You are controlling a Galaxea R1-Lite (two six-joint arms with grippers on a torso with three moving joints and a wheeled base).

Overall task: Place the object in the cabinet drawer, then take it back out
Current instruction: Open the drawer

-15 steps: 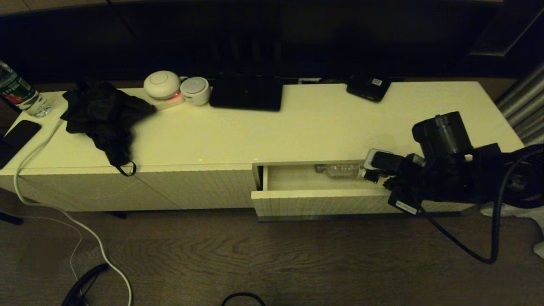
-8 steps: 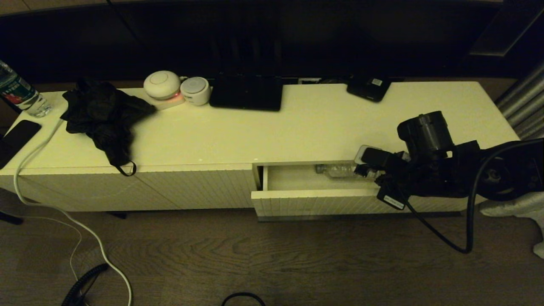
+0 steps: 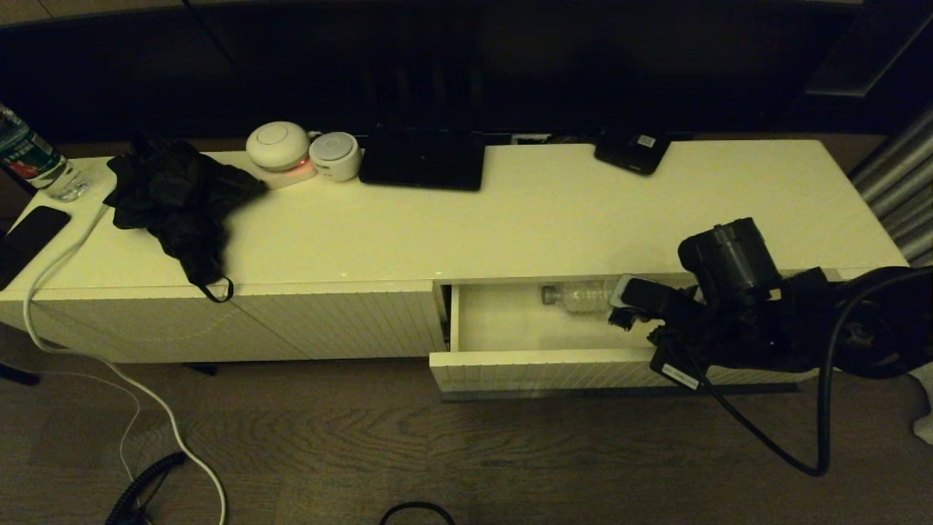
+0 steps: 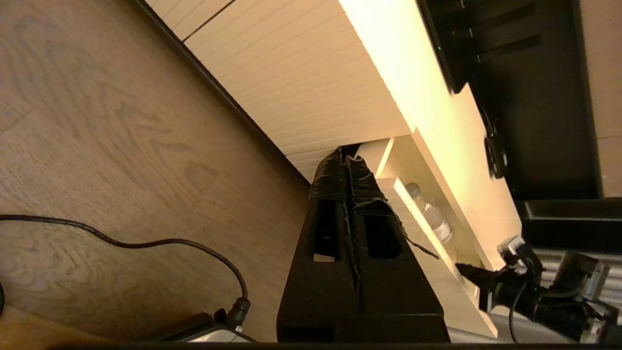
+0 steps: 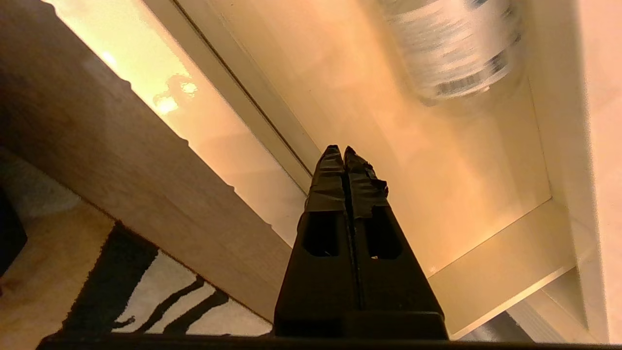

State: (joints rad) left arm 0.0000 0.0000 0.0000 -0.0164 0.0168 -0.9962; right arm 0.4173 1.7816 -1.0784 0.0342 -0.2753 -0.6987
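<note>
In the head view the cabinet drawer (image 3: 539, 364) stands pulled out on the right half of the cabinet, and the object (image 3: 581, 294) lies on its side at the drawer's back edge, cap pointing to the robot's left, with the right gripper (image 3: 625, 319) just beside its base. The left wrist view shows the left gripper (image 4: 346, 163) pressed together, low beside the cabinet front and idle, with the bottle visible far off in the open drawer. In the right wrist view the right gripper's fingers (image 5: 335, 170) are together, empty, over the pale drawer floor, the bottle's base (image 5: 452, 48) a little ahead. To take it out well, I judge the jaws should part first, then straddle the body across its width, clear of the back wall.
</note>
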